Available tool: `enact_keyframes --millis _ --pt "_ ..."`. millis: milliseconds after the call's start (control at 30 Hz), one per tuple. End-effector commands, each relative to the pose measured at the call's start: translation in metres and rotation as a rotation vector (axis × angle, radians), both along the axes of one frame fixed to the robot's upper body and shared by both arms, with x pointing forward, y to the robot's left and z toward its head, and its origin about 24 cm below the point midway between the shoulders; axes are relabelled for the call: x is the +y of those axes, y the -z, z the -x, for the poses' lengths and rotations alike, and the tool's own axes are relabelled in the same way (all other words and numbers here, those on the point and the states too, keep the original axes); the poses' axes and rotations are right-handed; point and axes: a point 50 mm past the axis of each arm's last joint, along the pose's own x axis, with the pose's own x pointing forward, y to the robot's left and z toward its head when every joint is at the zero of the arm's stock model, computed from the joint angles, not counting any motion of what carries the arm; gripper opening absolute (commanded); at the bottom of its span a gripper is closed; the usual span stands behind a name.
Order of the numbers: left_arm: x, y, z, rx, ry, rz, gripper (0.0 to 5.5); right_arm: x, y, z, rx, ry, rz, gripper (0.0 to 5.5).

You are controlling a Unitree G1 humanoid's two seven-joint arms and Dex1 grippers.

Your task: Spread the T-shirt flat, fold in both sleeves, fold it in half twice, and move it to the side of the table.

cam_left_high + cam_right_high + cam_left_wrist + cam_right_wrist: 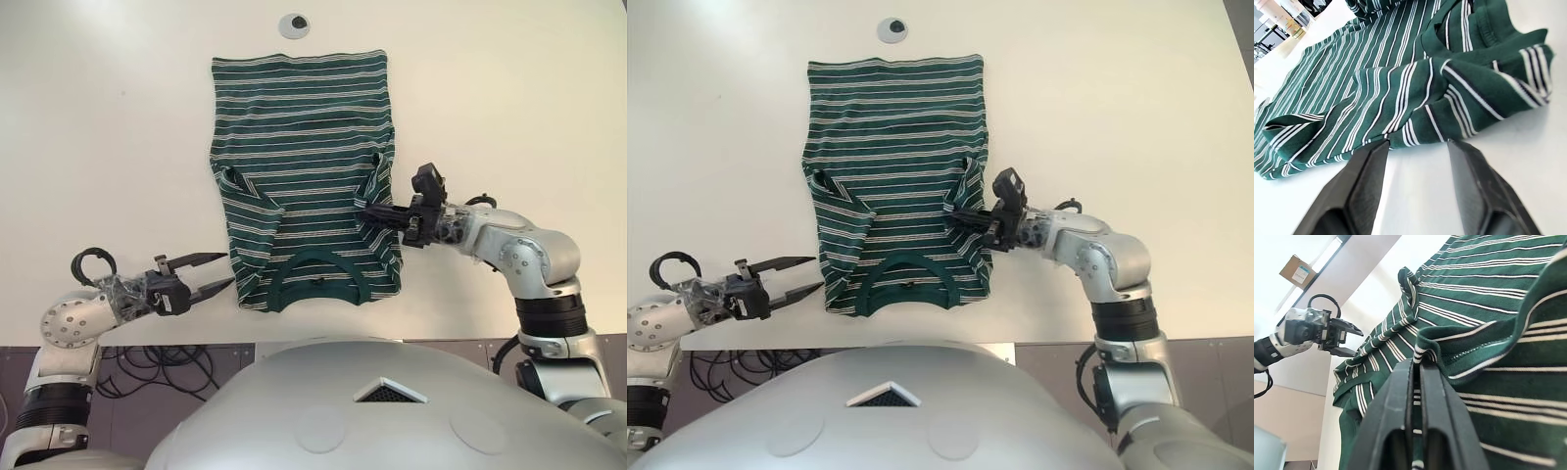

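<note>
Fingers (1396, 396) of right gripper (370, 212) pinch right sleeve (384, 184) of green white-striped cotton T-shirt (304, 127), spread at white table's (98, 117) near edge; left gripper (227, 269) gapes wide. Sleeves look folded (right unreleased); halvings, move remain.

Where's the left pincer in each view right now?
Left eye: left pincer, open, lower left, beside the T-shirt at its collar end.
Right eye: lower left too, same spot.
Left wrist: pincer pointing at the shirt's near corner.
Right wrist: pincer far off, across the shirt.
Shared landmark: the striped T-shirt.
</note>
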Motion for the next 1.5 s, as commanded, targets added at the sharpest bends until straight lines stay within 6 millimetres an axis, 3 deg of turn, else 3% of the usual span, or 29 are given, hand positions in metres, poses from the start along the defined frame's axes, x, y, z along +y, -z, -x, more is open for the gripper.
enact_keyframes --millis 33,367,467,567,700,767,967,1200,1433,1500 --pt "0.003 0.003 0.006 0.029 0.035 -0.062 2.18 -0.007 -0.005 0.000 -0.030 -0.013 0.028 0.90" --pt "0.010 0.004 0.014 -0.016 0.108 -0.146 2.18 -0.050 -0.030 0.015 -0.132 -0.048 0.033 0.90" --pt "0.011 0.004 0.019 -0.036 0.157 -0.165 2.18 -0.076 -0.031 0.024 -0.258 -0.098 0.118 0.90" --pt "0.012 0.005 0.023 -0.028 0.197 -0.181 2.59 -0.097 -0.027 0.042 -0.301 -0.221 0.205 1.41" --pt "0.003 0.014 0.032 -0.011 0.249 -0.163 3.04 -0.110 -0.002 0.060 -0.447 -0.416 0.482 2.00" --pt "0.000 0.017 0.031 -0.021 0.261 -0.164 3.29 -0.111 0.005 0.061 -0.544 -0.466 0.539 2.35" --pt "-0.005 0.031 0.035 -0.012 0.331 -0.195 3.29 -0.090 0.022 0.071 -0.894 -0.595 0.553 2.35" --pt "-0.015 0.043 0.039 0.003 0.389 -0.183 3.29 -0.071 0.030 0.075 -1.031 -0.647 0.490 2.35" --pt "-0.026 0.039 0.031 -0.004 0.429 -0.167 2.00 -0.057 0.040 0.072 -1.066 -0.684 0.453 2.37" --pt "-0.029 0.038 0.030 -0.001 0.435 -0.166 1.68 -0.055 0.042 0.072 -1.064 -0.689 0.449 2.04"
